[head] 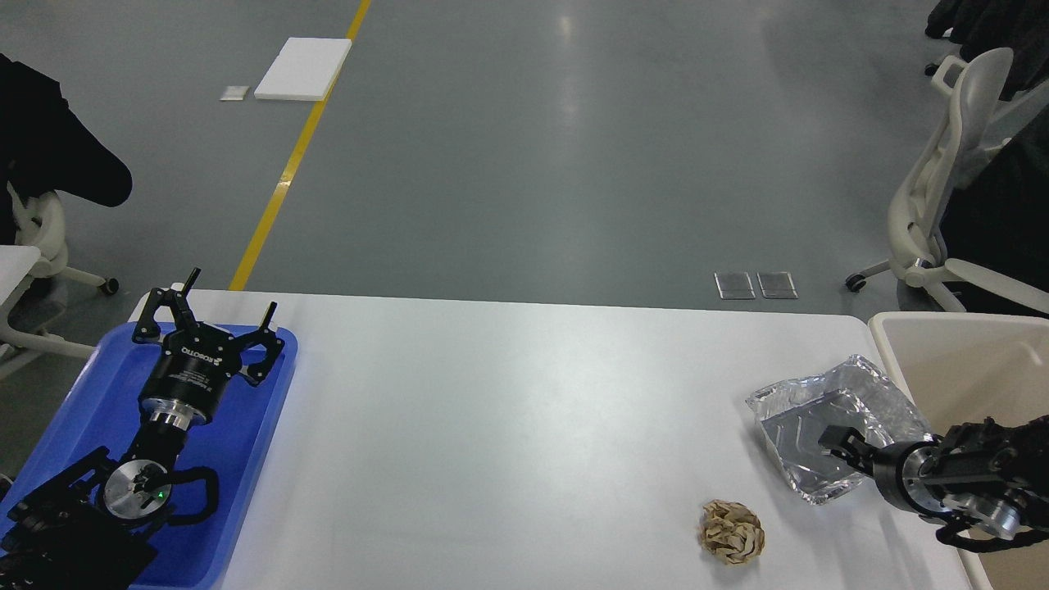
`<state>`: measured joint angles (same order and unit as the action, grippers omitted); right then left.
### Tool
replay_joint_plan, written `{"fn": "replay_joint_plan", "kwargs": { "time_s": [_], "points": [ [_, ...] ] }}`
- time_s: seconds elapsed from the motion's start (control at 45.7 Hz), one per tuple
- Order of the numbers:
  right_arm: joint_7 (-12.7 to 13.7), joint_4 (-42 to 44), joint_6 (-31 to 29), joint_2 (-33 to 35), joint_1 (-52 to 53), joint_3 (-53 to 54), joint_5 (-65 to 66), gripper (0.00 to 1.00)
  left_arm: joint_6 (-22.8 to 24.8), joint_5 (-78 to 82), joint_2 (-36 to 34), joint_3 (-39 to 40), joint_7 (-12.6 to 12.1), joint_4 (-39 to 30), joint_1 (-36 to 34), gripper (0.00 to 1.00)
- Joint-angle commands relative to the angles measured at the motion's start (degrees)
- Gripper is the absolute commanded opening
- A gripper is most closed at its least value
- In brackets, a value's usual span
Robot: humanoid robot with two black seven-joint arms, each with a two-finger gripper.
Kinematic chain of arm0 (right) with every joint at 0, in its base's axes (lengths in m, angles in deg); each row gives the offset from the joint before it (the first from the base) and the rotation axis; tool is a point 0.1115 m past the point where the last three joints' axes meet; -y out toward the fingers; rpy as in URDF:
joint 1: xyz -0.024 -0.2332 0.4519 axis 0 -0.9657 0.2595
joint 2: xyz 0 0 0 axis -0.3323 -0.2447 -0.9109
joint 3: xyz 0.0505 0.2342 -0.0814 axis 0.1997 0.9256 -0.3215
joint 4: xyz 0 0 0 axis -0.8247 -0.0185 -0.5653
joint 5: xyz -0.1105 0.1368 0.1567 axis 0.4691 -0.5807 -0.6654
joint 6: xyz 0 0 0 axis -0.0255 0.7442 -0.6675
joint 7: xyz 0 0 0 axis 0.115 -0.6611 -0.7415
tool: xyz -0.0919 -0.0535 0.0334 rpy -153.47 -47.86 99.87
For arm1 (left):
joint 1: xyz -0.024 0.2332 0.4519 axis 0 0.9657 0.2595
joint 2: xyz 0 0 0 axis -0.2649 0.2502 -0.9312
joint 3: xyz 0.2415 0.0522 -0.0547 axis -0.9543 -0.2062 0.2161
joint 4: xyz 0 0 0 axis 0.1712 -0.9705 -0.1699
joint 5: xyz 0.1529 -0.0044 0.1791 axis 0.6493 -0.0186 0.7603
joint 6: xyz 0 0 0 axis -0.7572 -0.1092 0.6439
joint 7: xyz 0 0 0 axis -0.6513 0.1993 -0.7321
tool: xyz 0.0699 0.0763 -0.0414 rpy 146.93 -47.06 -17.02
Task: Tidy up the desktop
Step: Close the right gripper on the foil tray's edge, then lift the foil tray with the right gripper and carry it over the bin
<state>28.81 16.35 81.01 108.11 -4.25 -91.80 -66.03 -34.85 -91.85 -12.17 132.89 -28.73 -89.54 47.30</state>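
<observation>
The white desktop (508, 426) fills the lower half of the head view. A crumpled silver foil tray (799, 414) lies near its right end. A brown crumpled paper ball (731, 533) lies in front of it. My right gripper (836, 442) comes in from the right and reaches over the near right part of the foil tray. Its fingers are dark and seen end-on, so I cannot tell whether it grips the foil. My left gripper (215, 307) is open and empty above the far end of the blue tray (82, 393).
A beige open-topped bin (951, 360) stands against the table's right edge, just beyond the foil tray. The blue tray sits at the left end under my left arm. White office chairs (926, 213) stand on the grey floor at right and far left.
</observation>
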Motion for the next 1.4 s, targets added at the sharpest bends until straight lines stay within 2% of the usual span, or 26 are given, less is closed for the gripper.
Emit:
{"fn": "replay_joint_plan", "kwargs": {
  "time_s": [0.0,0.109,0.219,0.284,0.35,0.459,0.7,1.159,1.378],
  "points": [
    [0.00,4.02,0.80,-3.43,-2.61,0.17,-0.48,0.91,0.00,0.00,0.00,0.00,0.00,0.01,0.00,0.99],
    [0.00,4.20,2.11,-3.87,-3.05,0.08,0.22,0.77,0.00,0.00,0.00,0.00,0.09,0.01,0.00,0.99],
    [-0.09,4.20,2.91,-3.87,-3.32,0.08,0.49,0.51,0.00,0.00,0.00,0.00,0.00,0.01,0.00,0.99],
    [-0.09,4.20,2.91,-3.87,-3.58,0.08,0.49,0.40,0.00,0.00,0.00,0.00,0.00,0.01,0.00,0.99],
    [-0.09,4.20,2.91,-3.87,-3.58,0.08,0.40,0.34,0.00,0.00,0.00,0.00,0.00,0.01,0.00,0.99],
    [-0.09,4.11,2.82,-3.87,-3.76,0.08,0.14,0.19,0.00,0.00,0.00,0.00,0.09,0.01,0.00,0.99],
    [-0.09,4.11,2.82,-3.96,-3.85,0.08,0.14,0.00,0.00,0.00,0.00,0.00,0.00,0.01,0.00,0.99],
    [-0.09,3.93,2.21,-3.78,-2.70,0.08,0.05,0.00,0.00,0.00,0.00,0.00,0.00,0.01,0.00,0.99],
    [-0.09,1.56,-0.78,-0.54,4.23,-0.80,-0.21,0.00,0.00,0.00,0.00,0.00,0.00,-0.08,0.00,0.99]
  ]
}}
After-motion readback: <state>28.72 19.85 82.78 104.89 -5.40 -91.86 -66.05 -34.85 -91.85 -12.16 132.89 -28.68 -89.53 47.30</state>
